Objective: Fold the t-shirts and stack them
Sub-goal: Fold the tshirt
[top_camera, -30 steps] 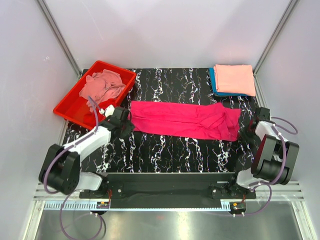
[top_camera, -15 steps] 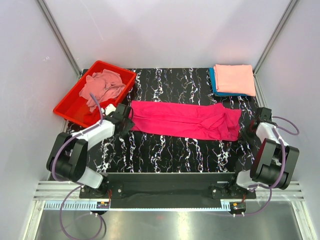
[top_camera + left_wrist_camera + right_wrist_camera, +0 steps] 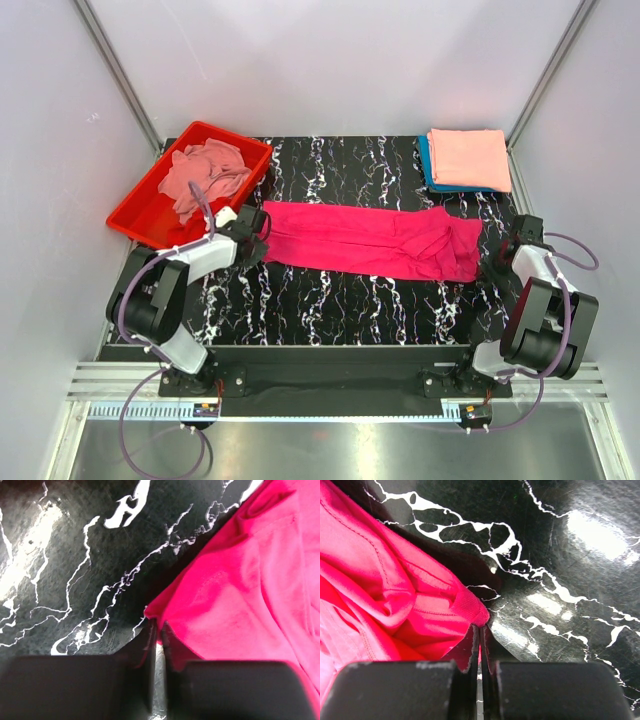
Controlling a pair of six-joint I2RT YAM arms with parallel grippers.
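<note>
Left arm (image 3: 190,260) swung inward; left gripper (image 3: 157,630), right gripper (image 3: 480,630) clenched on ends of long, wrinkled magenta t-shirt (image 3: 370,240).

We record: a glossy black bench top veined in white (image 3: 340,300), with bright glare patches (image 3: 590,530); pale grey walls (image 3: 330,60) along its far, left and right edges; aluminium posts (image 3: 118,75) at both far corners; a brushed-metal ledge (image 3: 330,445) below the near edge.

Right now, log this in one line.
left gripper: shut on magenta t-shirt | right gripper: shut on same | shirt lying on table
</note>
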